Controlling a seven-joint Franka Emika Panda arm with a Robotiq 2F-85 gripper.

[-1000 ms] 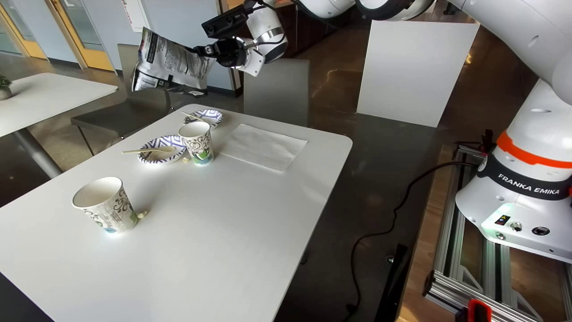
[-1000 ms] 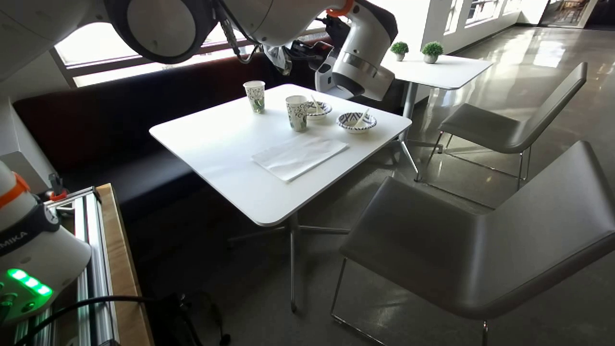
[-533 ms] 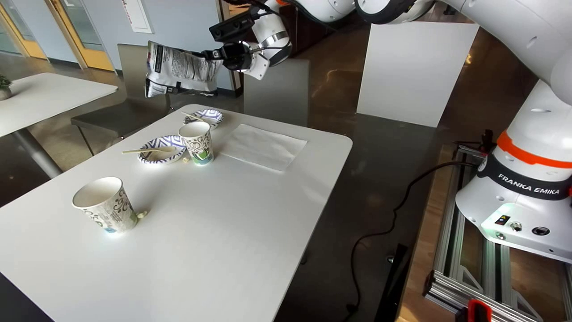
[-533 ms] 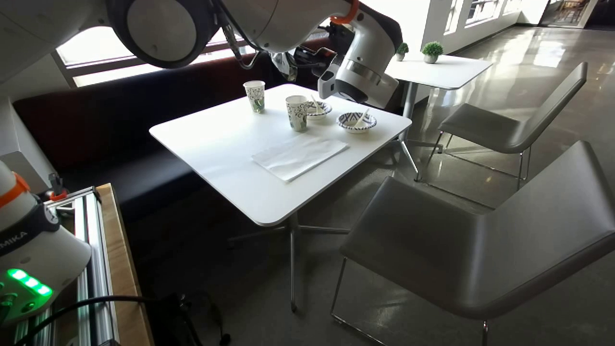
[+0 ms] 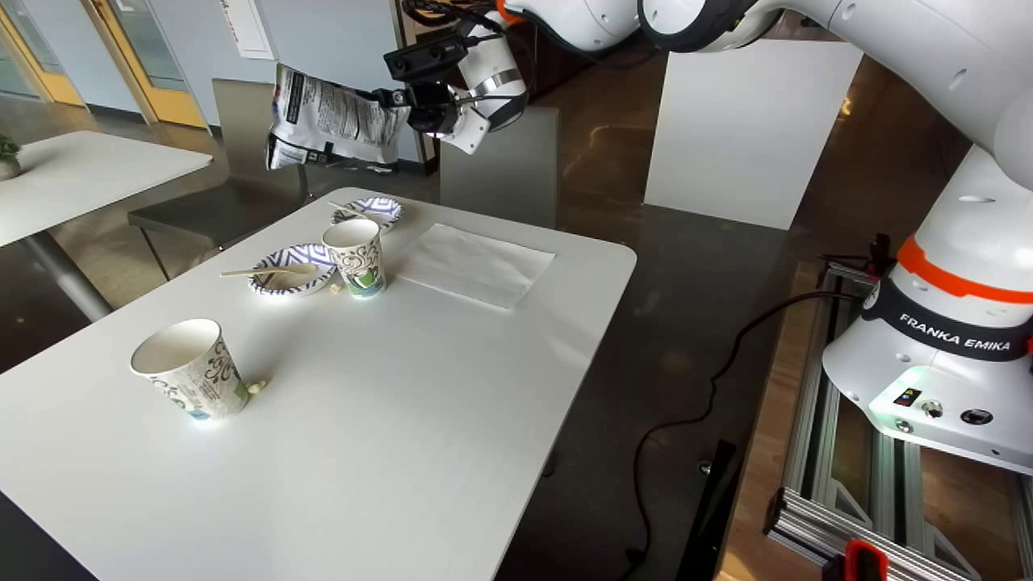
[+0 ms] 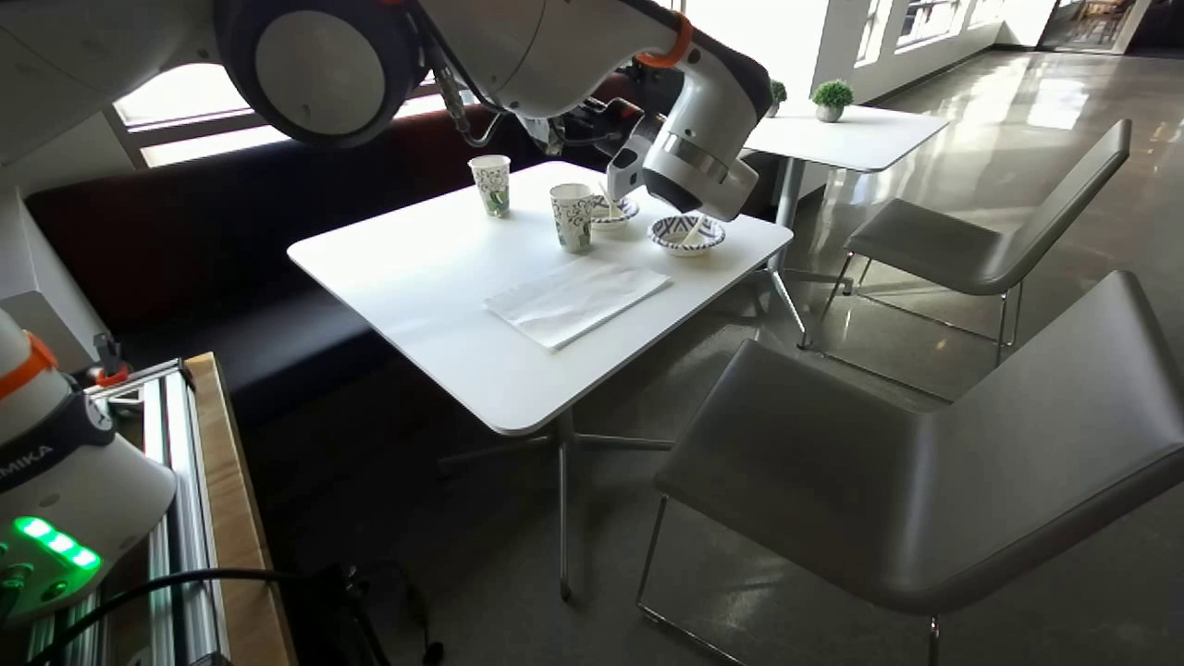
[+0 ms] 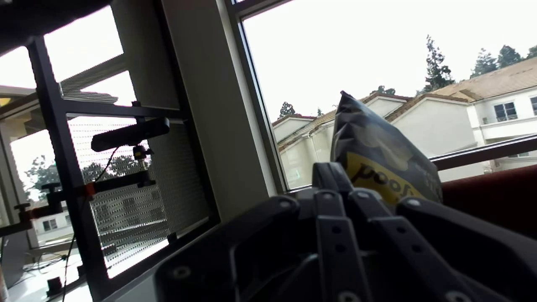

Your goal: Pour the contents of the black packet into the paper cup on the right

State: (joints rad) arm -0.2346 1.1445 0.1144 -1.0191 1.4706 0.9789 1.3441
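The black packet [image 7: 384, 155], crinkled, with a yellow printed band, is held aloft by one edge. The paper cup on the right [image 5: 357, 262], patterned with scrolls and green, stands upright, a small pale bit [image 5: 336, 288] just beside its base.

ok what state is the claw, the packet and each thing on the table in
Claw: closed, gripping
Black packet: held aloft, crinkled, whether open unclear
Bowls: upright, each holding a utensil
Bowl-side cup: upright
Lone cup: upright
White napkin: lying flat
Pale bits: loose, beside both cups
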